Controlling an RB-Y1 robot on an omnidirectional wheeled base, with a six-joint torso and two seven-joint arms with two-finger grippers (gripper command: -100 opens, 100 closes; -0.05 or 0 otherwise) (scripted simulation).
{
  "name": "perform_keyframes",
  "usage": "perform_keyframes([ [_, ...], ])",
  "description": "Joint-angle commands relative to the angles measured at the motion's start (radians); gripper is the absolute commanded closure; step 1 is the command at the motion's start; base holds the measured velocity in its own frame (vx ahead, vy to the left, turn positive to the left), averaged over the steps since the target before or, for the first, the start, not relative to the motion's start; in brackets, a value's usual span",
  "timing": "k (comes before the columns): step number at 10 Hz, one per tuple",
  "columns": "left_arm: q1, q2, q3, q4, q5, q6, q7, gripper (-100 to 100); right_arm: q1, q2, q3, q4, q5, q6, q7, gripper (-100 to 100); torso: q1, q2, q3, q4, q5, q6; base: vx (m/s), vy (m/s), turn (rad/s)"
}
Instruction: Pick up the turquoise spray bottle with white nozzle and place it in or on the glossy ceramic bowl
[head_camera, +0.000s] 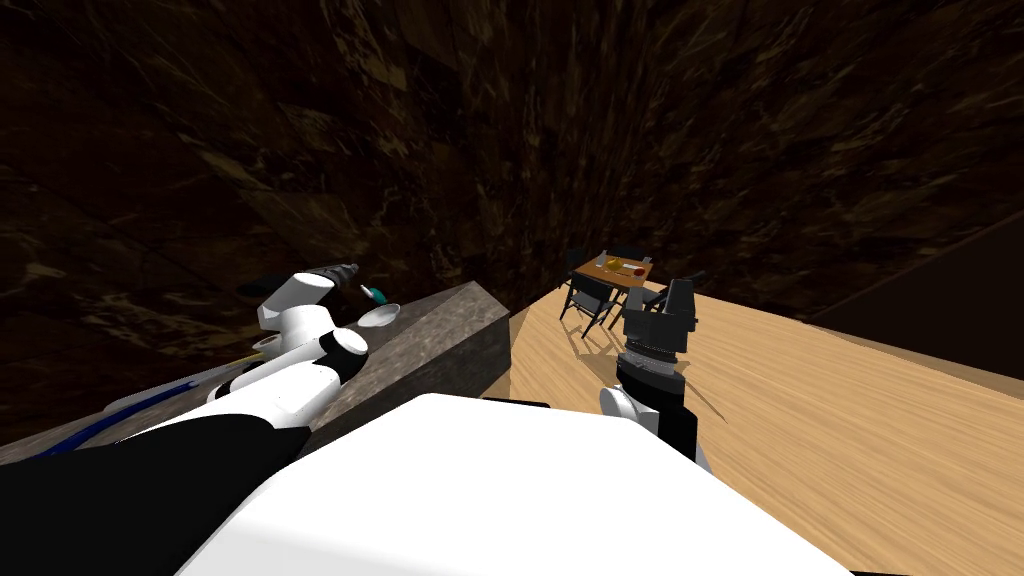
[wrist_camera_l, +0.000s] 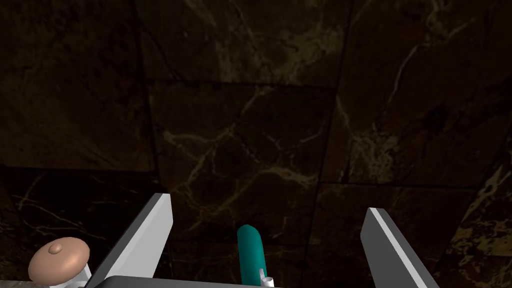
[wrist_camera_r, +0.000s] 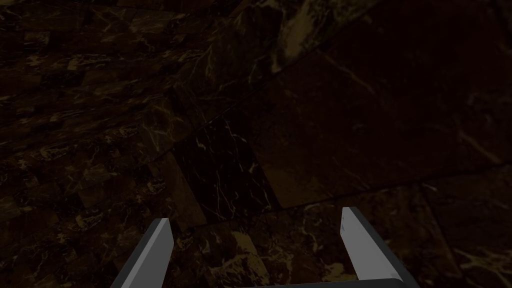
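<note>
The turquoise spray bottle (head_camera: 374, 293) with a white nozzle stands on the grey stone counter (head_camera: 445, 325), right beside the pale glossy bowl (head_camera: 380, 315). My left gripper (head_camera: 348, 271) reaches over the counter just short of the bottle. In the left wrist view the bottle (wrist_camera_l: 250, 256) rises between the open fingers of my left gripper (wrist_camera_l: 267, 205), close to the gripper's body and touching neither blade. My right gripper (head_camera: 676, 298) hangs over the wooden floor, away from the counter, and its fingers stand open (wrist_camera_r: 256, 216) with nothing between them.
A round tan thing with a small bump (wrist_camera_l: 59, 259) sits on a white base beside my left finger. A dark marble wall (head_camera: 500, 120) backs the counter. A small dining table with chairs (head_camera: 612, 272) stands far off on the wooden floor (head_camera: 820, 400).
</note>
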Motion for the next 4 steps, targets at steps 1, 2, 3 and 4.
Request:
perform_keyframes([
  [1,0.0,0.0,0.0,0.0,0.0,0.0,0.0,0,0.0,0.0,0.0,0.0,0.0,0.0,0.0,0,0.0,0.0,0.0,0.0,0.0,0.0,0.0,0.0,0.0],
  [2,0.0,0.0,0.0,0.0,0.0,0.0,0.0,0,0.0,0.0,0.0,0.0,0.0,0.0,0.0,0,0.0,0.0,0.0,0.0,0.0,0.0,0.0,0.0,0.0],
  [3,0.0,0.0,0.0,0.0,0.0,0.0,0.0,0,0.0,0.0,0.0,0.0,0.0,0.0,0.0,0,0.0,0.0,0.0,0.0,0.0,0.0,0.0,0.0,0.0],
  [4,0.0,0.0,0.0,0.0,0.0,0.0,0.0,0,0.0,0.0,0.0,0.0,0.0,0.0,0.0,0,0.0,0.0,0.0,0.0,0.0,0.0,0.0,0.0,0.0],
])
